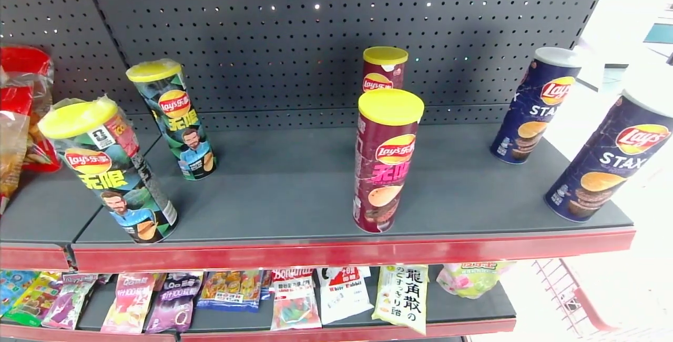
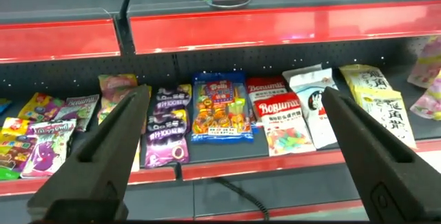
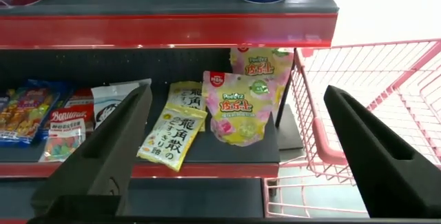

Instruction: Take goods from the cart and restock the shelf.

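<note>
With my left gripper [image 2: 234, 92] and right gripper [image 3: 238, 91] both spread wide and empty, facing the half-bare shelf [image 1: 294, 189] at mid-frame, I'd turn toward the pink cart [image 3: 372, 45] at the frame's right and grip goods squarely, clear of its wires.

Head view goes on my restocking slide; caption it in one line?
Green, maroon and navy chip canisters stand in pairs on a red-edged shelf, candy bags on the lower shelf.

The left gripper [image 2: 234, 92] has two matte black, wedge-shaped fingers [image 2: 103, 155] tapering to blunt tips. The right gripper [image 3: 238, 92] looks identical.
</note>
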Tool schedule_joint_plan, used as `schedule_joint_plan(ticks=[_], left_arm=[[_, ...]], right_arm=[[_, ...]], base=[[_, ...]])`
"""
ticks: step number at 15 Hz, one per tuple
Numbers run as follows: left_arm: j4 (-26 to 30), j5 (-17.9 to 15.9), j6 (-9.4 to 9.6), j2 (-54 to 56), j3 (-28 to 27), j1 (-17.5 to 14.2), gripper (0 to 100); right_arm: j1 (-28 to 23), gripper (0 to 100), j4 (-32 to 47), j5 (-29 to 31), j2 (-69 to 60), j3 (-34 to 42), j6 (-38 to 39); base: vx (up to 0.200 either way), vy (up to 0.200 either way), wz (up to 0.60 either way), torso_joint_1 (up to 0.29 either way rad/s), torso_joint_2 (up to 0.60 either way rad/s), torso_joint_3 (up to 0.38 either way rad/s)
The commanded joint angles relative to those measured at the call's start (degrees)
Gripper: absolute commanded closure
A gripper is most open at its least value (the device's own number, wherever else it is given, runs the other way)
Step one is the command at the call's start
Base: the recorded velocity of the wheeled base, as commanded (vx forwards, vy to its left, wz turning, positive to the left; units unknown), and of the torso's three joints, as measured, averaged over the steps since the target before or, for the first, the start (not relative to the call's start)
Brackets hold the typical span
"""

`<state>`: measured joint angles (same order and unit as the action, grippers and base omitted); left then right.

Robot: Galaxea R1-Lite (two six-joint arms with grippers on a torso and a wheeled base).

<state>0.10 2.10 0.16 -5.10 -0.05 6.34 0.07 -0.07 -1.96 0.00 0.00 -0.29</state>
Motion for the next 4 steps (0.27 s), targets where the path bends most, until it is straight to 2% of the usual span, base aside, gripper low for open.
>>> schedule_joint_plan(ticks=[1,4], left_arm=[[-0.01,0.01,0.02,-0.09,0.05,-0.01,0],[-0.01,0.01,0.02,-0.09,-0.04,-0.01,0]], right_arm=[[0.01,0,-0.01,0.12,0.09,0.0,0.03],[0.01,0,-0.01,0.03,0.09,0.0,0.03]], base=[[0.0,0.0,0.0,0.0,0.0,0.0],[0.0,0.0,0.0,0.0,0.0,0.0]])
